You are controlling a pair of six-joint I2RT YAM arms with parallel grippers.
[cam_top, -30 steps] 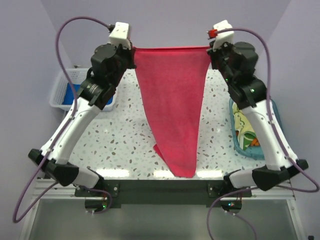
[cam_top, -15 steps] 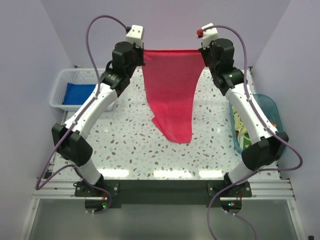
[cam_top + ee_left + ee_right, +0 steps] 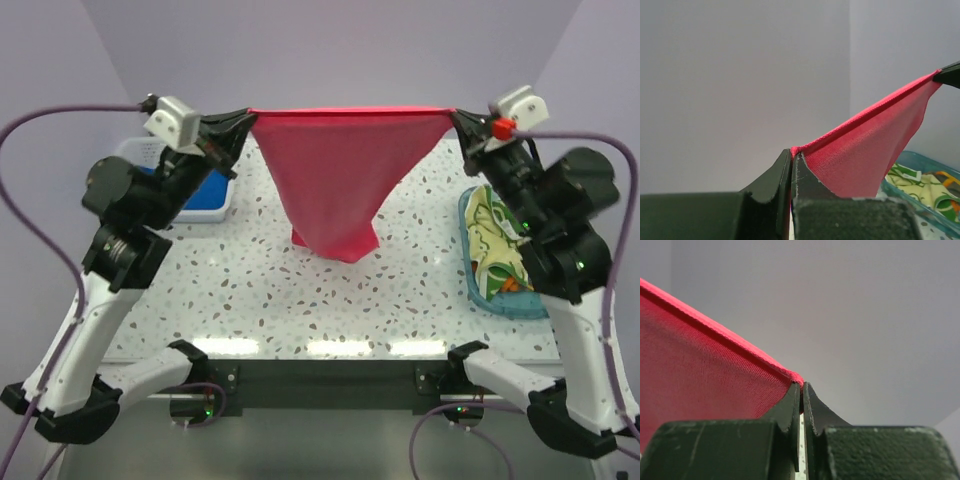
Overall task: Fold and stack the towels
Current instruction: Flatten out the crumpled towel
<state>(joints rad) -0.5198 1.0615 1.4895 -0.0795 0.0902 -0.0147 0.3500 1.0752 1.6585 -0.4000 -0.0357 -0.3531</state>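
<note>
A pink towel [image 3: 340,170] hangs stretched in the air between my two grippers, its top edge taut and its lower point touching the table. My left gripper [image 3: 245,115] is shut on the towel's left corner [image 3: 796,150]. On the other side, my right gripper [image 3: 455,113] is shut on the right corner [image 3: 799,377]. A green and yellow patterned towel [image 3: 495,240] lies in the clear blue tub [image 3: 480,295] at the right. A blue towel [image 3: 205,190] lies in the white basket [image 3: 125,155] at the left, partly hidden by my left arm.
The speckled table [image 3: 250,290] runs between the white basket at the left edge and the blue tub at the right edge. Purple walls close in at the back and both sides. Both arms' bases sit at the near edge.
Both grippers have spread far apart and come nearer, pulling the pink towel's top edge wide and taut. The hanging part is now shorter and broader.
</note>
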